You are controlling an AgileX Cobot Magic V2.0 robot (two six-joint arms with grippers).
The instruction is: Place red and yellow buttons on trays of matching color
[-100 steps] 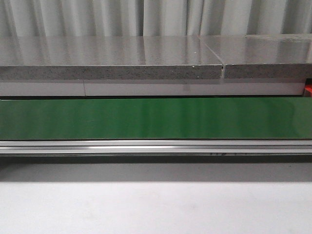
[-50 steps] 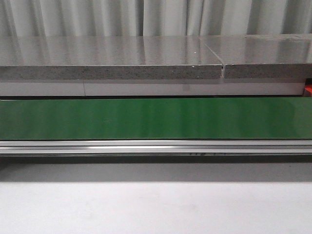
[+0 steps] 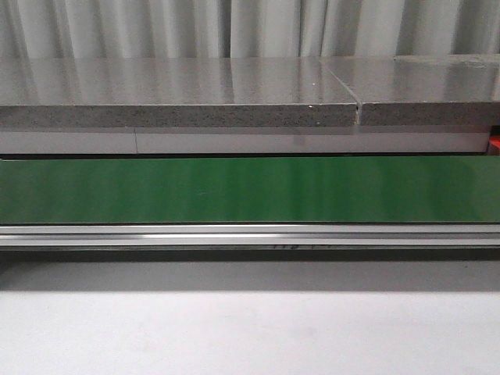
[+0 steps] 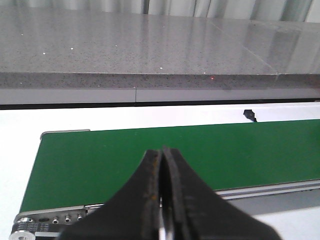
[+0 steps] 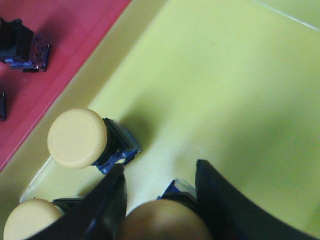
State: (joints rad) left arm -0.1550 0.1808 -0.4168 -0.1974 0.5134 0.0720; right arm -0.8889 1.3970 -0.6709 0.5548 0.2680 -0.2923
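In the right wrist view my right gripper (image 5: 160,169) hangs just above the yellow tray (image 5: 225,75), its fingers closed on a yellow button (image 5: 165,222) whose cap sits between them in shadow. Two more yellow buttons lie in the tray's corner, one (image 5: 77,137) by my finger and one (image 5: 30,220) at the frame's edge. The red tray (image 5: 75,25) adjoins it and holds a dark button body (image 5: 25,45). My left gripper (image 4: 162,151) is shut and empty over the green conveyor belt (image 4: 150,150). Neither gripper shows in the front view.
The green belt (image 3: 250,189) runs across the front view with a metal rail (image 3: 250,234) before it and a grey stone counter (image 3: 180,94) behind. A bit of red (image 3: 494,144) shows at the right edge. White table surface (image 3: 250,336) lies in front.
A faint mark under the belt's front rail has shifted to the left. A faint scuff on the green belt has shifted to the right. Nothing else in the front view has changed.
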